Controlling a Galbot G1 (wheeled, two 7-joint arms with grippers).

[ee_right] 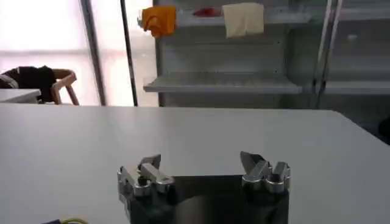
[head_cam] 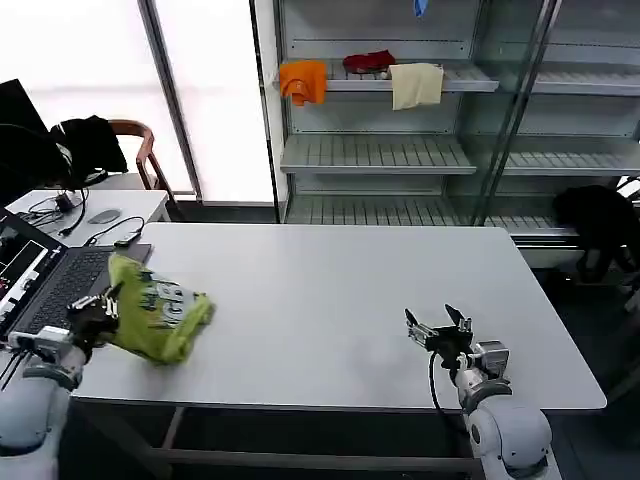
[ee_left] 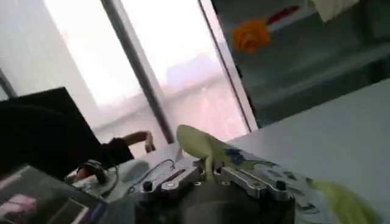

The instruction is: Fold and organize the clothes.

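Lime T-shirt (head_cam: 155,318) pinched in left jaws, right jaws wide

my left wrist view blurred, t-shirt (ee_left: 210,152) print unreadable beside the laptop (ee_left: 36,204), its far end cut by the picture's edge, my left gripper (head_cam: 108,300) fingertips buried in the bunched cloth, laptop (head_cam: 45,280) cut off in the head view

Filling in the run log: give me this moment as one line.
left gripper: shut on T-shirt, bunched at table's left edge | right gripper: open, empty, near front right | fold: not done
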